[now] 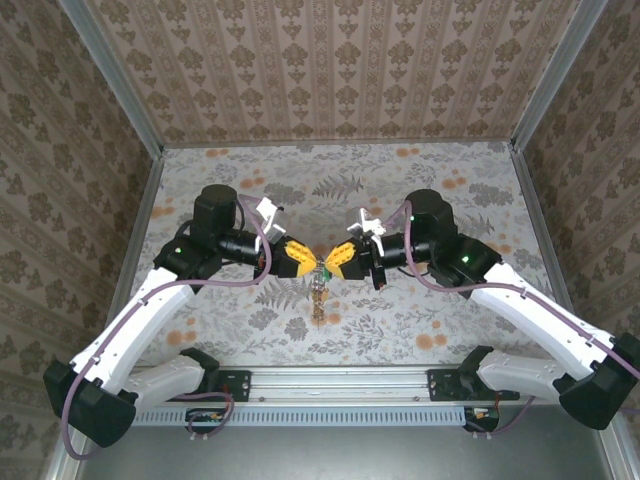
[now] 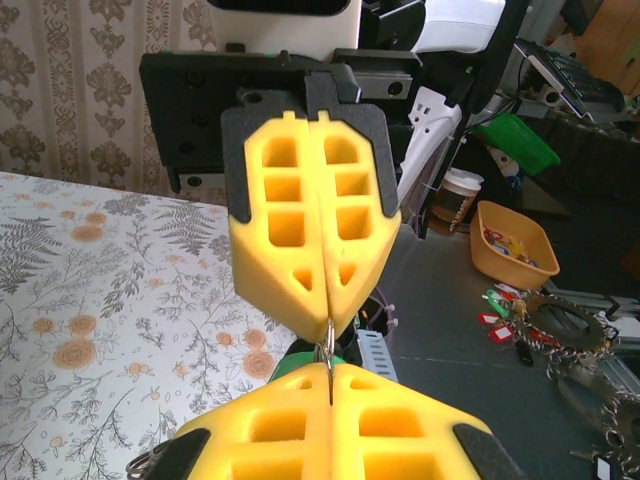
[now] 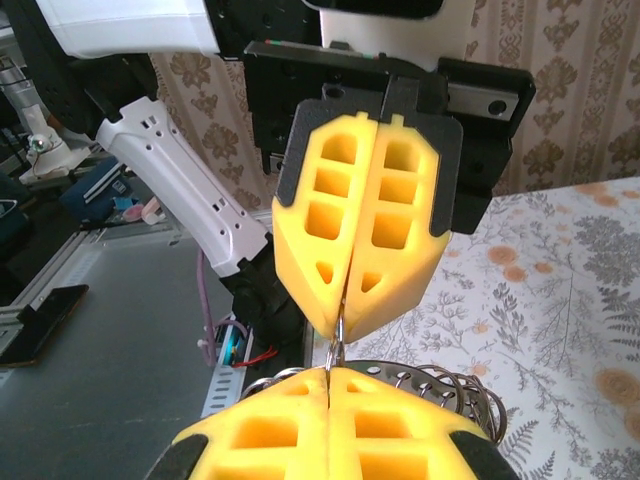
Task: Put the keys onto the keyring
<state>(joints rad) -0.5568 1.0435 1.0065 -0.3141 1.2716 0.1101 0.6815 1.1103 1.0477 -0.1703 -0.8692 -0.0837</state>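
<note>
From above: left gripper (image 1: 311,264) and right gripper (image 1: 329,262) meet nose to nose over the middle of the floral table (image 1: 430,330). Both pairs of yellow fingers are clamped tight, with no gap. At 6 o'clock from the meeting point hangs the keyring (image 1: 318,296), a small gold-and-dark bunch. What's on it is too small to read here, and I can't tell if it touches the cloth

Left wrist camera: its own fingers (image 2: 270,420) sit at 6 o'clock, and the right gripper (image 2: 328,332) points down from 12. Here's a detail too fine for the top view: the keyring (image 2: 328,352) is a thin wire running from one closed seam into the other, pinched at both ends. A speck of green sits just behind the tips. Off the table at 3 o'clock there's an orange bowl (image 2: 500,262), and red-headed keys (image 2: 503,322) lie on the dark bench below it

Right wrist camera: mirror picture, left gripper (image 3: 342,322) coming from 12, the same wire nipped between the tips. This one adds a stack of metal rings (image 3: 440,385) at 4 o'clock, just behind its own fingers
</note>
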